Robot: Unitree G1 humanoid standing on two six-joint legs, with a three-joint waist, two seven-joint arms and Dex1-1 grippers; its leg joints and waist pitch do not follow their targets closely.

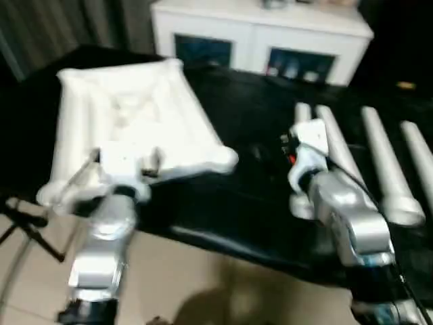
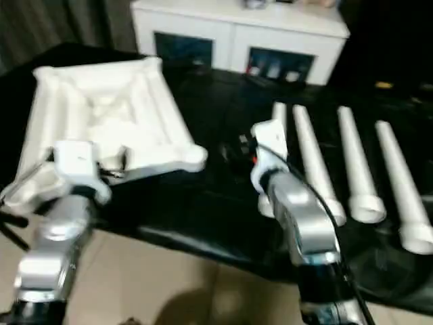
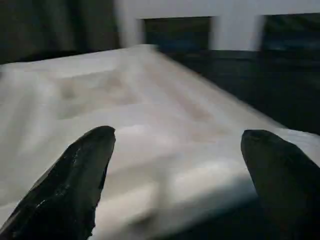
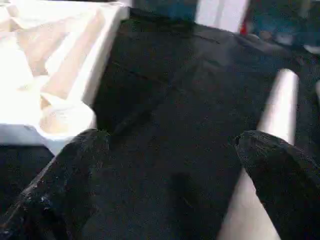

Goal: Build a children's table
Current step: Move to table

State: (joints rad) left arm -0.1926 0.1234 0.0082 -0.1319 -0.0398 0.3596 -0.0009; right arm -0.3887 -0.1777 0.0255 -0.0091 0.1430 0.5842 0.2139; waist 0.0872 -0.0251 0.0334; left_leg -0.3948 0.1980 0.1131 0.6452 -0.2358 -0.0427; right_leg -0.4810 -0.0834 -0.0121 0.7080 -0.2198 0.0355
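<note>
Right now both sets of my fingers stand wide open and hold nothing. The table top (image 1: pixel 132 115) lies ribbed side up on the black bench (image 1: pixel 250 169), its near edge just beyond my left fingers (image 3: pixel 180 185). The nearest leg (image 4: pixel 272 125) lies just beside my right fingers (image 4: pixel 170 185), with the other legs (image 2: pixel 379 176) beyond it. I judge the first job is a leg: straddle the tube squarely, close near its middle
</note>
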